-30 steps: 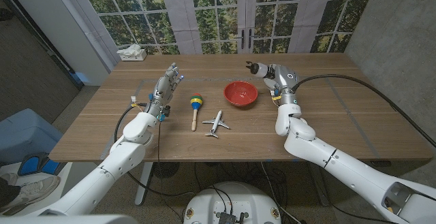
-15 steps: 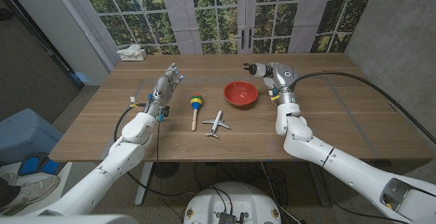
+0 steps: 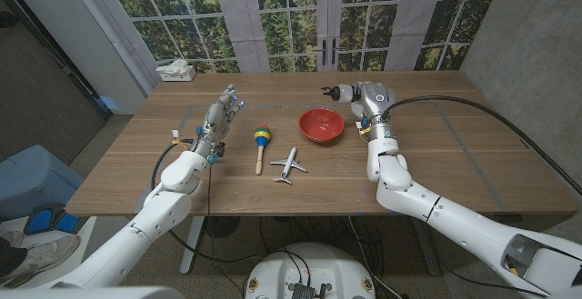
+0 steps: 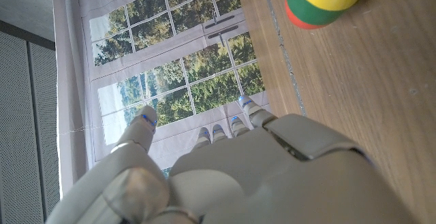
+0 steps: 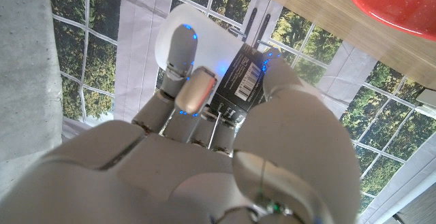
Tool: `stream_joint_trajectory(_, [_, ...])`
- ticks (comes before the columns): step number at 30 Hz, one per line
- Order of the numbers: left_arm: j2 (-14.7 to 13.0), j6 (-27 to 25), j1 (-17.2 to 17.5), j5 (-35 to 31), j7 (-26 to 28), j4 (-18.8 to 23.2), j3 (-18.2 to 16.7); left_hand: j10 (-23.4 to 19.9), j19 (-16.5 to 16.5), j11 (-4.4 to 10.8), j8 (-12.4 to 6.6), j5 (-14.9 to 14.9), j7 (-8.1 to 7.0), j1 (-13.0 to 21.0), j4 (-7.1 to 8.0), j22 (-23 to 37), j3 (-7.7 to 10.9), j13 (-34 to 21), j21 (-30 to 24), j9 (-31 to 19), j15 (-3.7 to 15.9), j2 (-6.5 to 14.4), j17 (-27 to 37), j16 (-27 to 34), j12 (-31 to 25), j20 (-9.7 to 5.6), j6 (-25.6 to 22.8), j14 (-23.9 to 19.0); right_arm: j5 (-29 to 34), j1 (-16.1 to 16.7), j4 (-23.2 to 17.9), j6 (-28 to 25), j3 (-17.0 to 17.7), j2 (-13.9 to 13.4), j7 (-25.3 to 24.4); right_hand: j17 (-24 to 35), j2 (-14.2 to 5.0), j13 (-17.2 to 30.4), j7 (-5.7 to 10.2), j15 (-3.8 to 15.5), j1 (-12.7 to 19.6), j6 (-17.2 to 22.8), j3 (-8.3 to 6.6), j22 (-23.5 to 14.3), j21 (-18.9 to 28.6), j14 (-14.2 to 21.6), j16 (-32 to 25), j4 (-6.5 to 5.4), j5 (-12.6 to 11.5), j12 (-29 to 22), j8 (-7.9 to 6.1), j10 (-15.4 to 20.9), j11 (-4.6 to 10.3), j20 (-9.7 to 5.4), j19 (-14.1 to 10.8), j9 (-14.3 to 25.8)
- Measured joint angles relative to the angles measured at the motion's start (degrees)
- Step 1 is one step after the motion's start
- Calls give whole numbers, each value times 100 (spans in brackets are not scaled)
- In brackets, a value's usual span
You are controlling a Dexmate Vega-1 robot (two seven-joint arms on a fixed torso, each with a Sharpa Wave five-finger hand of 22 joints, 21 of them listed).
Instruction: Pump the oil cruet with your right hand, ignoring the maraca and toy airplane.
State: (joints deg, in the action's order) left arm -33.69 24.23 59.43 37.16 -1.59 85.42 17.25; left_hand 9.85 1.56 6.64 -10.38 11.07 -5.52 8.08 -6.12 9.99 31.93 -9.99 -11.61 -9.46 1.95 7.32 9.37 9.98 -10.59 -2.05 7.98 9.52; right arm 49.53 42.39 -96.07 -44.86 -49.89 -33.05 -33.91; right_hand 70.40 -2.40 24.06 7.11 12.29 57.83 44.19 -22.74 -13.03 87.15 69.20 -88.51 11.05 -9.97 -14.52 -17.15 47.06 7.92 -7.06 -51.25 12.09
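Oil cruet point(image 5: 208, 67), a pale, smooth, rounded body with a black barcode label, sat directly against the right hand point(image 5: 225, 142), whose fingers point(image 5: 180, 54) wrapped its side above the far right part of the table point(image 3: 436, 144), just beyond the glossy red bowl point(image 3: 321, 124); long axis and pump head could not be made out. Left hand point(image 3: 221, 115) stood well apart on the other side, fingers extended and holding nothing, beside the striped wooden maraca point(image 3: 261, 142) and the white toy airplane point(image 3: 289, 164). Judged the right hand alone placed to press the pump.
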Motion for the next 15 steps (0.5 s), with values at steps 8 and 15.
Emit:
stream_joint_trajectory(8, [-1,7,1,25,-46,1,-2,0,0,0,0,0,-1,0,0,0,0,0,0,0,0,0,0,0,0,0,-1,0,338,-48,91,-168,-117,20,-6,0,0,0,33,0,0,-33,-23,26,0,0,0,23,1,16,1,-31,31,31,31,5])
stream_joint_trajectory(15, [0,22,1,32,-64,-1,-2,0,0,0,0,0,-22,0,0,0,0,0,0,0,0,0,0,0,0,0,-22,0,640,-87,91,-268,-217,-23,162,0,0,0,71,0,0,-69,-64,25,0,0,0,64,5,62,22,-70,71,31,30,5])
